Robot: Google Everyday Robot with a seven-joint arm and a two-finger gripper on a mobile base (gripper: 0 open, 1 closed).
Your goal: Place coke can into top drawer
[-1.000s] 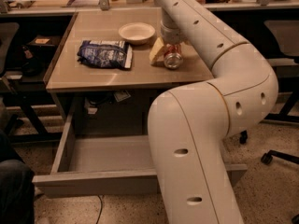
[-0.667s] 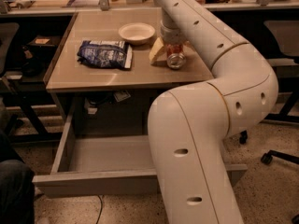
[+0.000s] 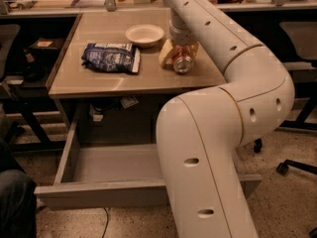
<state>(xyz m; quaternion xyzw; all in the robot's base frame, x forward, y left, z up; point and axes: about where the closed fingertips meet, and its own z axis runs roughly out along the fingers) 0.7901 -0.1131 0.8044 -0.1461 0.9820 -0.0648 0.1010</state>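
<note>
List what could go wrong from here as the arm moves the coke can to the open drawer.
1. The coke can sits tilted at the gripper, silver end toward the camera; it may slip or roll.
2. The white bowl lies close beside the gripper and could get knocked.
3. The arm covers the right part of the top drawer, so the way down looks tight.

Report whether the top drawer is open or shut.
Open: the top drawer juts out under the table; the pincer sits at the coke can on top.
</note>
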